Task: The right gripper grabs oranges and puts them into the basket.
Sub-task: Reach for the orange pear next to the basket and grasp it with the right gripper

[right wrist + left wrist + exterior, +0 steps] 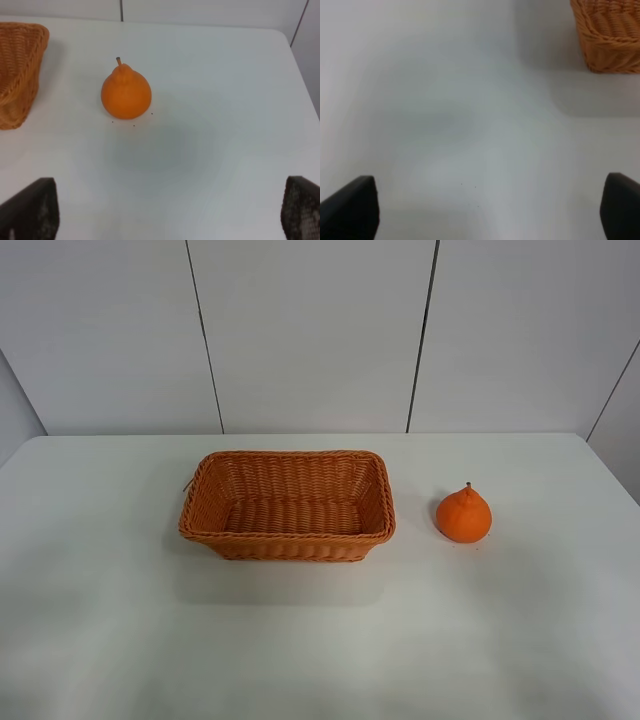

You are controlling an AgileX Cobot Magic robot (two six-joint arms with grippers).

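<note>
The orange [463, 515] stands upright on the white table, stem up, to the right of the basket [288, 536]. The woven orange-brown basket is empty and sits at the table's middle. No arm shows in the exterior high view. In the right wrist view the orange [126, 94] lies ahead of my open right gripper [165, 212], well apart from its fingertips [30, 210], with a basket corner [17, 65] beside it. In the left wrist view my left gripper [485, 210] is open over bare table, with a basket corner [610, 35] far ahead.
The white table [320, 640] ends at a pale panelled wall [310, 330] behind. The table's right edge [300, 75] runs well to the right of the orange in the right wrist view.
</note>
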